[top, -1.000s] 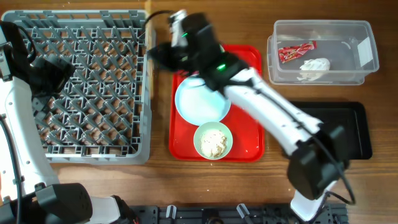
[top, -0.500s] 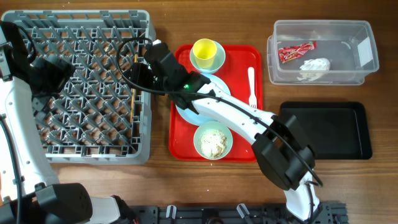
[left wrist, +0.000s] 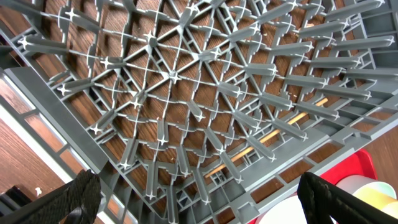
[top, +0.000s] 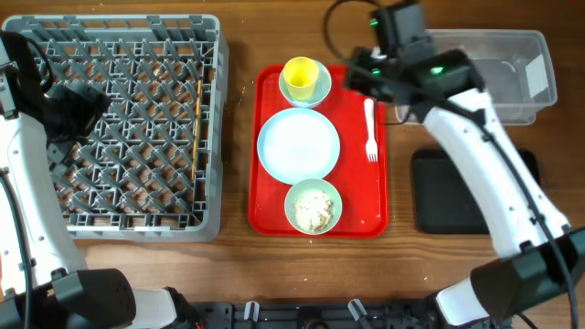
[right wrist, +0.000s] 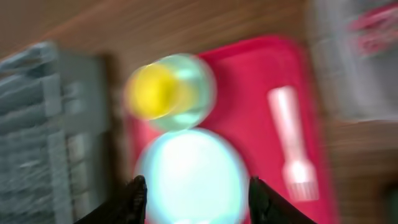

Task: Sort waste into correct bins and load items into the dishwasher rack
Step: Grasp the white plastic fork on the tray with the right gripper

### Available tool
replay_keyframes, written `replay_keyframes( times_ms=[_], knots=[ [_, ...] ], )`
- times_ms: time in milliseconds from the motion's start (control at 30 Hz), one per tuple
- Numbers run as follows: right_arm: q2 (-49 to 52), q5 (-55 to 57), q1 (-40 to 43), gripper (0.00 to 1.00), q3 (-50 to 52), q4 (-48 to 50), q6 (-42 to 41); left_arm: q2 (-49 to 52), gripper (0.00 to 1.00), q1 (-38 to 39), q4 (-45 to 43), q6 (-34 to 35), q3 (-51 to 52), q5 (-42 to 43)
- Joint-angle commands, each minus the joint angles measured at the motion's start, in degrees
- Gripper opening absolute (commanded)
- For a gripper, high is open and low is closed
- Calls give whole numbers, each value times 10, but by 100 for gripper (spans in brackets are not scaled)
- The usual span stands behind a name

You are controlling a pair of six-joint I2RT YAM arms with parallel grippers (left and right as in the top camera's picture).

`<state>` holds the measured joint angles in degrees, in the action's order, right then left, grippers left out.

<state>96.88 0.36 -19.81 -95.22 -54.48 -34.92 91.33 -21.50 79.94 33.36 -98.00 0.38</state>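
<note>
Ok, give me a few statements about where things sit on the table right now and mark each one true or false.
1. The wooden stick lies in the dishwasher rack. True.
2. The yellow cup stands on the plate. False: it sits in a small bowl at the tray's far end.
3. The bowl of crumbly food is on the red tray. True.
4. The white fork lies in the dishwasher rack. False: it lies on the red tray, beside the plate.

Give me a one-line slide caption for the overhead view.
Wooden stick lies in the dishwasher rack; plate, yellow cup and fork sit on the red tray.
</note>
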Motion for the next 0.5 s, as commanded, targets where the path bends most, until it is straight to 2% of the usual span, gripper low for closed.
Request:
replay_keyframes(
  times_ms=[0,33,100,467],
  knots=[
    [47,52,36,46,47,-12,108,-4,100,-2,0,5,-3,2],
    [61,52,44,40,59,-11,118,-4,100,-2,0,5,-3,2],
    [85,52,49,37,71,-11,125,-4,100,-2,0,5,-3,2],
    [259,47,48,36,76,9,172,-4,100,-2,0,5,-3,2]
  ],
)
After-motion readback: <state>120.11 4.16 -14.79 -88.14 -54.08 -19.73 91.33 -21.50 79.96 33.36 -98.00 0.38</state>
